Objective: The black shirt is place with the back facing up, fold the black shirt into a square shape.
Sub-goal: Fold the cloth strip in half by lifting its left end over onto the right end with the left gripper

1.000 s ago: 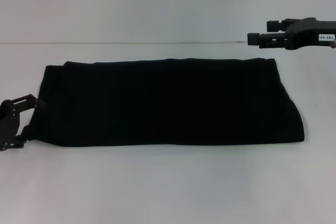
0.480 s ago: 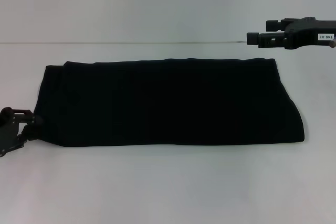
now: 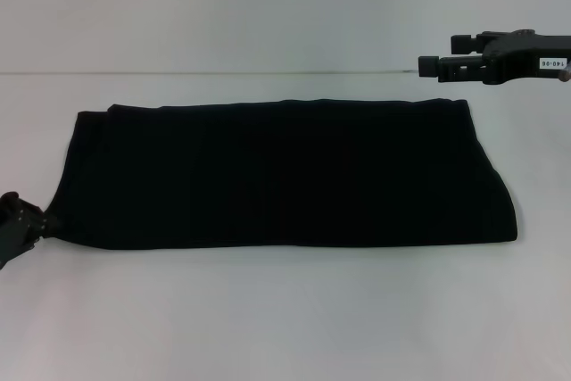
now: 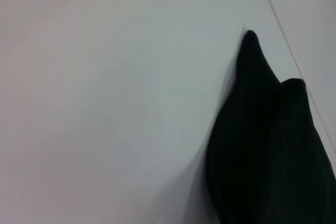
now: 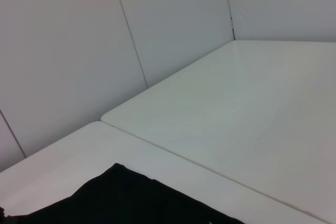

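The black shirt [image 3: 285,176] lies flat on the white table [image 3: 285,318], folded into a long band that runs left to right. My left gripper [image 3: 27,222] sits low at the shirt's near-left corner, mostly cut off by the picture's edge and touching or almost touching the cloth. The left wrist view shows only a pointed end of the black shirt [image 4: 268,145] on the table. High at the far right my right gripper [image 3: 437,53] hovers, pointing left, clear of the cloth, with a gap between its fingers. In the right wrist view a corner of the black shirt [image 5: 131,198] shows.
The table's far edge meets a pale wall [image 3: 268,6]. A seam between two tabletops [image 5: 210,169] runs past the shirt's far right corner. Bare table lies in front of the shirt and to its right.
My left gripper has slid toward me along the shirt's left edge, ending at its near-left corner. The shirt's outline and the right arm have not changed.
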`<move>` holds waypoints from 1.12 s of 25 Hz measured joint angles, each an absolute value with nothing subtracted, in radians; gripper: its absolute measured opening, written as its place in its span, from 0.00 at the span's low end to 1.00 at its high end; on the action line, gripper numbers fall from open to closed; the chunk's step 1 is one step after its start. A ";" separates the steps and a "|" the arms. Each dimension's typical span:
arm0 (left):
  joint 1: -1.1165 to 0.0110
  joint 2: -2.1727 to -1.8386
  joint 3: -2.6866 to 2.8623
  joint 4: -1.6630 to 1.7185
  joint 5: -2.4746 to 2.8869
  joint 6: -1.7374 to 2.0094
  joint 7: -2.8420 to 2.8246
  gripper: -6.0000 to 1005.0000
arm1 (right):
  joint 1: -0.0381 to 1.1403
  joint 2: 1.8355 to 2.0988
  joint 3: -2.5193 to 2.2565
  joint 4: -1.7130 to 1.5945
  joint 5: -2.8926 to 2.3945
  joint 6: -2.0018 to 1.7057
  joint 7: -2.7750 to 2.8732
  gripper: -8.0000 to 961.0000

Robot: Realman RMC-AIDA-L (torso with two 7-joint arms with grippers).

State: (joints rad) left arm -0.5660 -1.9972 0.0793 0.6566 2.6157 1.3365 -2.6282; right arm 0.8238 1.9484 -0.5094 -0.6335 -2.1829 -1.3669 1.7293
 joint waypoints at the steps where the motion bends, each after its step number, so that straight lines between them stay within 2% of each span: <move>1: -0.565 -1.997 0.077 0.658 2.618 1.336 -2.609 0.15 | 0.824 1.948 -0.510 -0.634 -2.183 -1.367 1.729 0.96; 4: -0.563 -1.997 0.073 0.667 2.619 1.335 -2.558 0.04 | 0.824 1.951 -0.510 -0.633 -2.183 -1.366 1.728 0.97; 15: -0.519 -1.996 0.079 0.789 2.625 1.342 -2.392 0.04 | 0.820 1.967 -0.517 -0.629 -2.123 -1.337 1.715 0.97; 21: -0.464 -1.977 0.071 0.892 2.657 1.340 -2.384 0.05 | 0.822 1.987 -0.518 -0.623 -2.108 -1.279 1.713 0.97; 28: -0.458 -1.956 0.066 0.944 2.707 1.336 -2.384 0.06 | 0.829 2.009 -0.517 -0.623 -2.095 -1.244 1.689 0.97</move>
State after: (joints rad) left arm -0.4581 -1.9564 0.0664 0.9435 2.7071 1.3362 -2.3838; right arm 0.8291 2.0086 -0.5174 -0.6227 -2.0946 -1.2445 1.6890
